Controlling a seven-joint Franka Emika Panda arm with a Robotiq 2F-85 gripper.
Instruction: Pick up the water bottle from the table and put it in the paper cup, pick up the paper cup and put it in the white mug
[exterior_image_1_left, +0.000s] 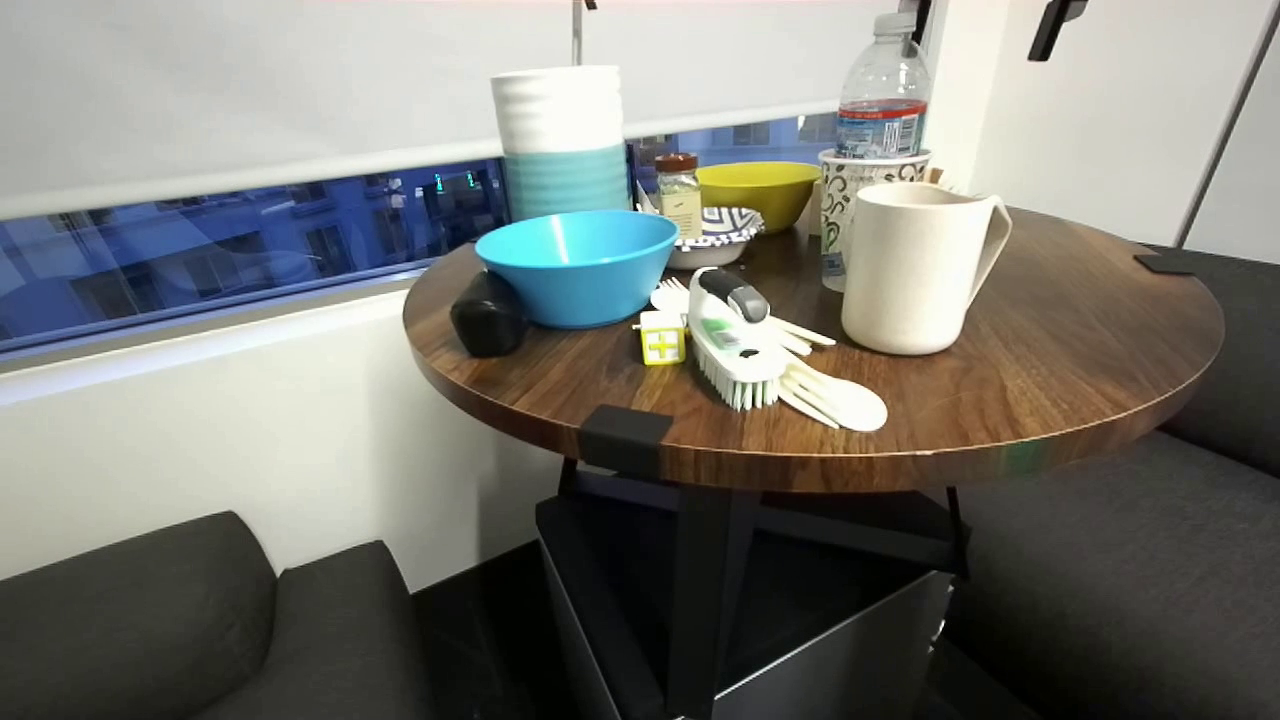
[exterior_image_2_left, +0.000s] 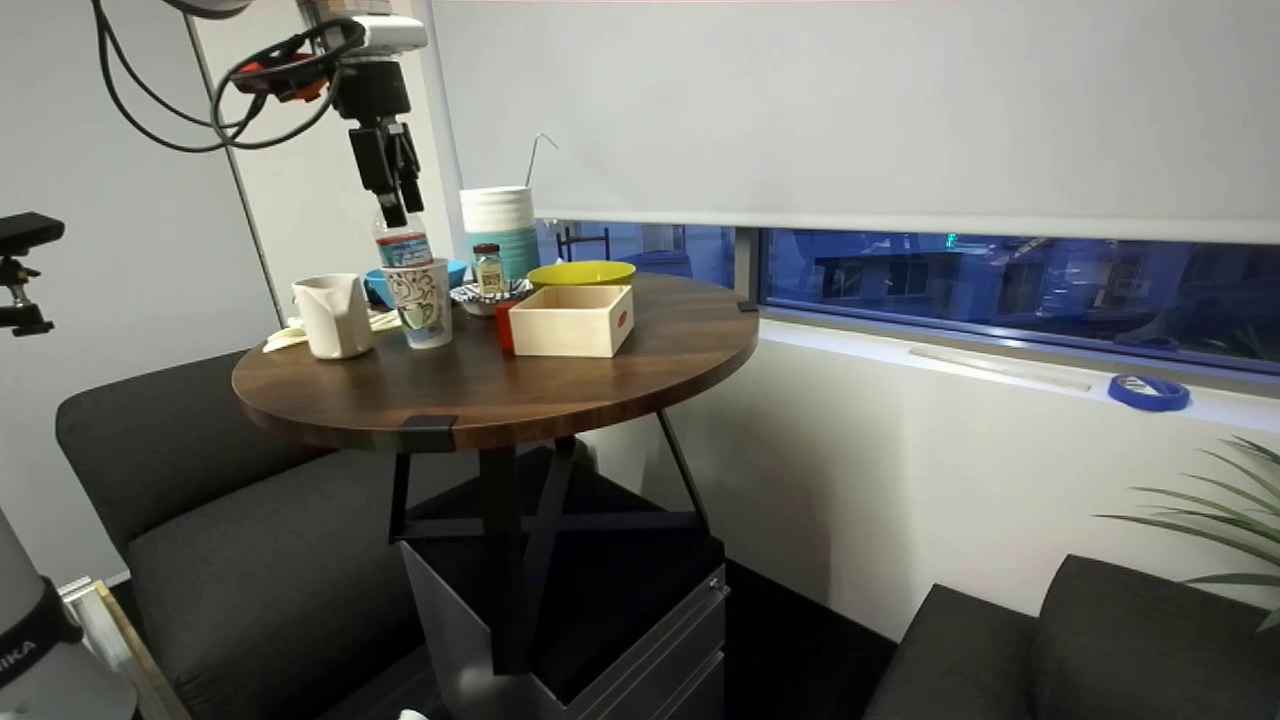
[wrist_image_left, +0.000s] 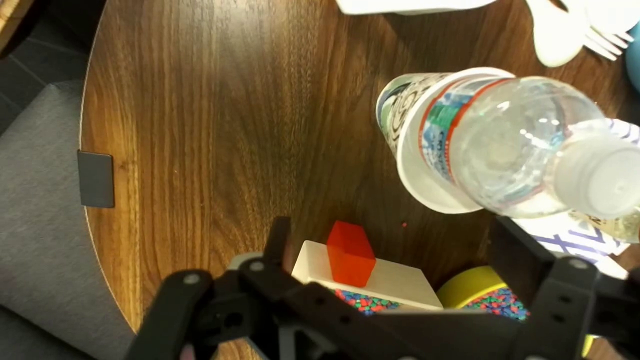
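The clear water bottle (exterior_image_1_left: 885, 80) with a white cap and red-and-white label stands inside the patterned paper cup (exterior_image_1_left: 833, 220). Both also show in an exterior view, bottle (exterior_image_2_left: 404, 248) and cup (exterior_image_2_left: 422, 308), and in the wrist view, bottle (wrist_image_left: 515, 145) and cup (wrist_image_left: 406, 107). The cup rests on the round brown table (exterior_image_2_left: 480, 390). The cream-white mug (exterior_image_1_left: 910, 275) stands beside the cup and also shows in an exterior view (exterior_image_2_left: 335, 318). My gripper (exterior_image_2_left: 404, 210) points down close to the bottle's cap. In the wrist view its fingers (wrist_image_left: 395, 237) are apart, with nothing held between them.
A wooden box (exterior_image_2_left: 565, 325) and a red block (wrist_image_left: 350, 255) stand near the cup, with a yellow bowl (exterior_image_2_left: 585, 272) behind. A blue bowl (exterior_image_1_left: 575, 270), a tall white-and-blue stack (exterior_image_1_left: 560, 130), a spice jar (exterior_image_1_left: 680, 200), a brush (exterior_image_1_left: 735, 340) and white utensils (exterior_image_1_left: 850, 403) are also on the table.
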